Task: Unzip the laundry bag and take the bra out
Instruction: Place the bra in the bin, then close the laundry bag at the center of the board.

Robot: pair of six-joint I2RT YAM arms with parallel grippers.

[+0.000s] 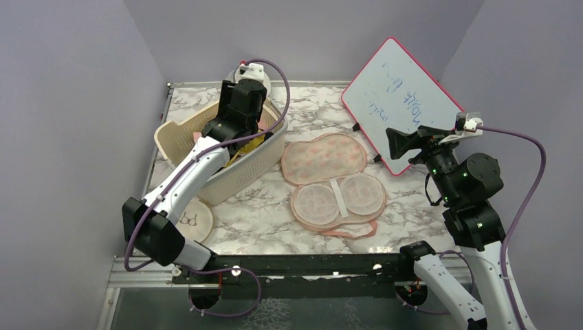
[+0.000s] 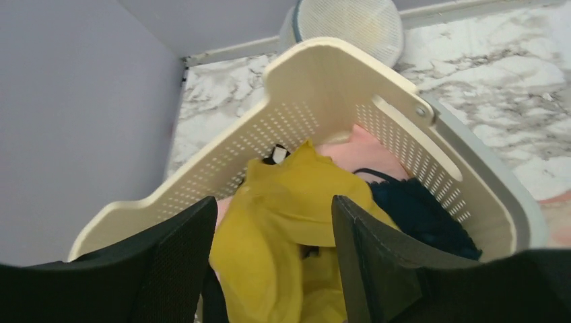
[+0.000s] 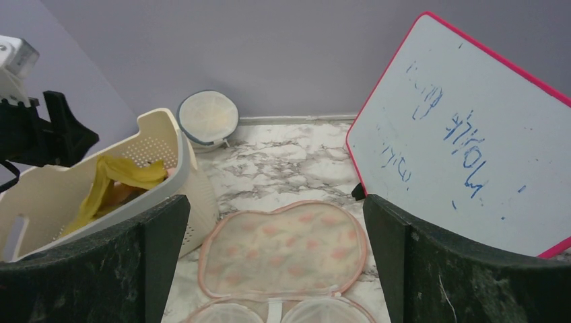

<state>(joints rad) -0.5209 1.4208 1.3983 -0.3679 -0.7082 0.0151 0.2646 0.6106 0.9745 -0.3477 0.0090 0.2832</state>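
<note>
The laundry bag (image 1: pixel 323 158) lies unzipped and spread flat mid-table, its printed peach half at the far side and its inner half with two round cups (image 1: pixel 338 199) nearer; it also shows in the right wrist view (image 3: pixel 283 252). The mustard-yellow bra (image 2: pixel 296 202) lies in the cream basket (image 1: pixel 179 134), also seen in the right wrist view (image 3: pixel 121 176). My left gripper (image 2: pixel 273 205) is open over the basket, fingers above the bra. My right gripper (image 1: pixel 395 141) is open and empty, raised at the right of the bag.
The basket (image 2: pixel 323 74) also holds a pink garment (image 2: pixel 363 145) and a dark blue garment (image 2: pixel 417 212). A round white mesh case (image 1: pixel 251 72) stands behind it. A pink-rimmed whiteboard (image 1: pixel 402 103) leans at the back right. A cream disc (image 1: pixel 196 220) lies front left.
</note>
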